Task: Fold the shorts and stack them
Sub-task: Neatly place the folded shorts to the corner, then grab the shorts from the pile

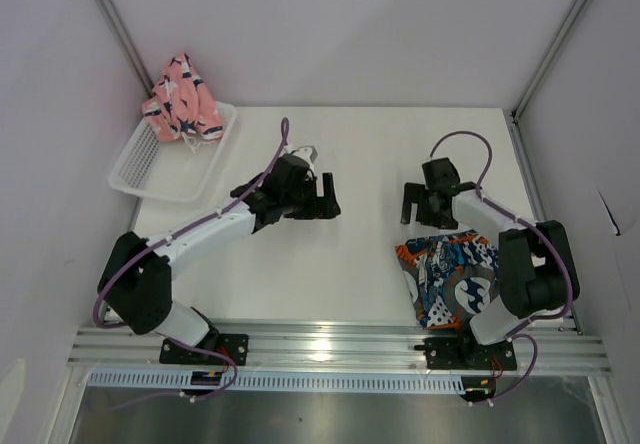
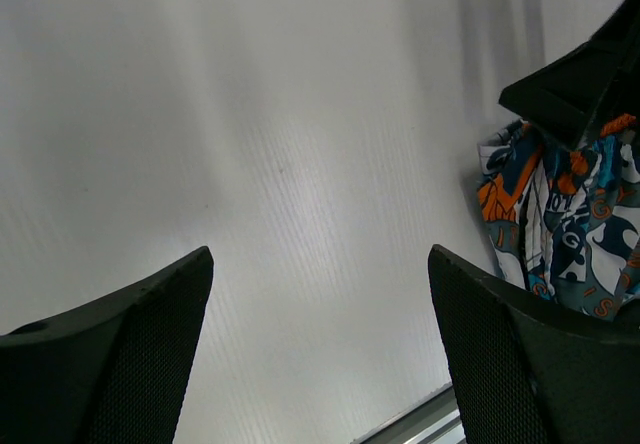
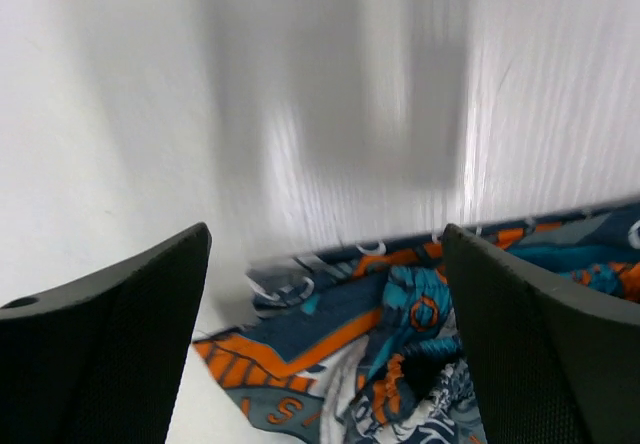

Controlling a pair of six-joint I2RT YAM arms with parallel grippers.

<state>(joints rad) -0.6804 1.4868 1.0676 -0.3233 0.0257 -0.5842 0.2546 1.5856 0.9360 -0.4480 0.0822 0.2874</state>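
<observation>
My left gripper (image 1: 327, 202) and right gripper (image 1: 426, 212) hang empty, fingers apart. The printed shorts (image 1: 450, 279) lie near right; the pink shorts (image 1: 182, 99) sit bunched on the far-left basket (image 1: 150, 172). If I pinch too deep there, I could snag the mesh and drag the basket along

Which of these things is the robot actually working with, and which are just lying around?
Part of the job:
- printed shorts, blue and orange, near right
- pink shorts, far left

Just lying about:
- white mesh basket, far left
</observation>
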